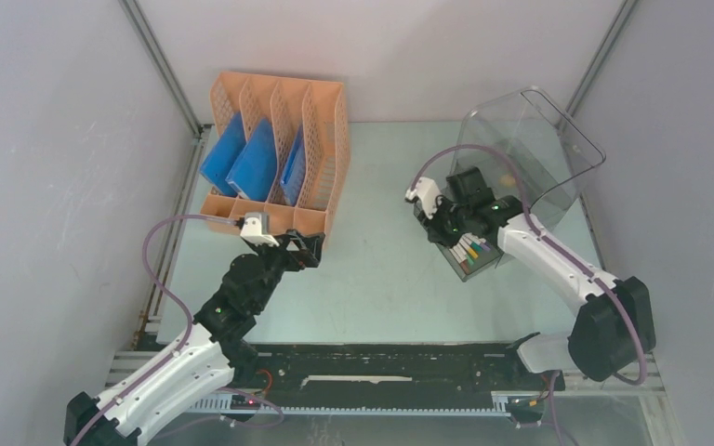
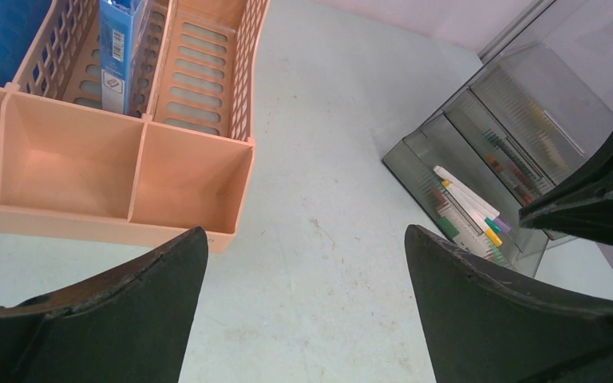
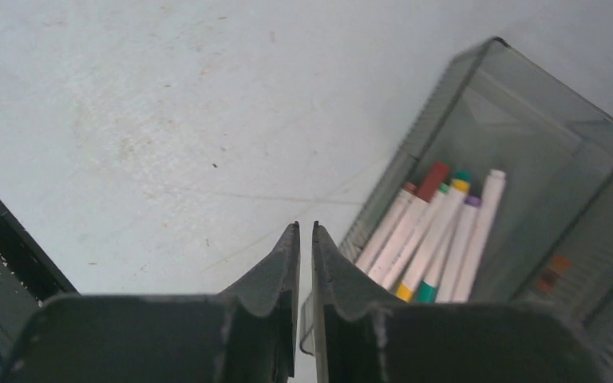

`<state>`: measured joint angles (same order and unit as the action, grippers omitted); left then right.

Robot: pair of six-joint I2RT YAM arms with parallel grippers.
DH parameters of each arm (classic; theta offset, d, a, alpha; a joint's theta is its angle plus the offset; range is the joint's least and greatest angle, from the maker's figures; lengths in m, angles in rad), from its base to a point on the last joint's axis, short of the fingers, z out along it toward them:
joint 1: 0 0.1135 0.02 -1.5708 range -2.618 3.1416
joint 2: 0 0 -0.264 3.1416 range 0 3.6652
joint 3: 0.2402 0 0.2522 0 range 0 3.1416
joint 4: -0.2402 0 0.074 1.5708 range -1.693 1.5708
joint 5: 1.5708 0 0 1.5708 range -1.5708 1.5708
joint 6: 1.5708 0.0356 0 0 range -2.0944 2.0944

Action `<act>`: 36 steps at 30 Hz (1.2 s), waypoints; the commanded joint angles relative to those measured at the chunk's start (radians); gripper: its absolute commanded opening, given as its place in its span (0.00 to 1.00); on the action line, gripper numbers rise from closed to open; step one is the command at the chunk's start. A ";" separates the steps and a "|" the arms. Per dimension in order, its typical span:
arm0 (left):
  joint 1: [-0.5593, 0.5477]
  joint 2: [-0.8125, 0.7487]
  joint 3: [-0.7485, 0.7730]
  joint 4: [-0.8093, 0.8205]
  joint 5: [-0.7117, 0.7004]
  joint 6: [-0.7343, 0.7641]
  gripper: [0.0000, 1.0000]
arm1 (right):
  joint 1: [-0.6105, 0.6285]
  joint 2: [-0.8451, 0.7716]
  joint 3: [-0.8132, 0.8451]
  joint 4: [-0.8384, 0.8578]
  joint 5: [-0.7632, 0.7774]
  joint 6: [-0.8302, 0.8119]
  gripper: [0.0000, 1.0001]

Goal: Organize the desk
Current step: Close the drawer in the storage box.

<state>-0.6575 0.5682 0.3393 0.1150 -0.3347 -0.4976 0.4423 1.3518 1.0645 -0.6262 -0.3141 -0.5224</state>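
Top external view is showing the table point(image 1: 381, 279) filling the middle of the frame. It is rigid, smooth and fixed, so I judge it is offering no hold itself. The light, stiff, slippery clear drawer point(image 3: 439, 104) of markers point(image 3: 435, 231), centre right, is best taken by its front lip. Right arm's jaws are standing nearly closed, holding nothing, above that drawer. Left arm's jaws are gaping fully wide, holding nothing, beside the orange rack point(image 1: 321, 88).

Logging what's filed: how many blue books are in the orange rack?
3 blue books in the orange rack: leftmost slot, second, third; others may be hidden.
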 commanded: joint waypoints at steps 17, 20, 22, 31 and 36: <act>0.034 -0.033 -0.037 0.008 0.018 -0.036 1.00 | 0.273 0.362 0.013 0.055 0.540 -0.061 0.01; 0.037 -0.037 -0.041 0.008 0.023 -0.036 1.00 | 0.267 0.400 0.012 0.068 0.613 -0.068 0.01; 0.039 -0.040 -0.047 0.008 0.025 -0.039 1.00 | 0.254 0.421 0.012 0.079 0.665 -0.073 0.01; 0.053 -0.056 -0.063 0.009 0.038 -0.044 1.00 | 0.085 0.461 0.012 0.123 0.869 -0.086 0.02; 0.058 -0.049 -0.058 0.016 0.049 -0.045 1.00 | 0.010 0.442 0.014 0.128 0.880 -0.078 0.04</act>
<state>-0.6109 0.5224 0.2779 0.1013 -0.3058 -0.5316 0.4965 1.8183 1.0649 -0.5213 0.4942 -0.5968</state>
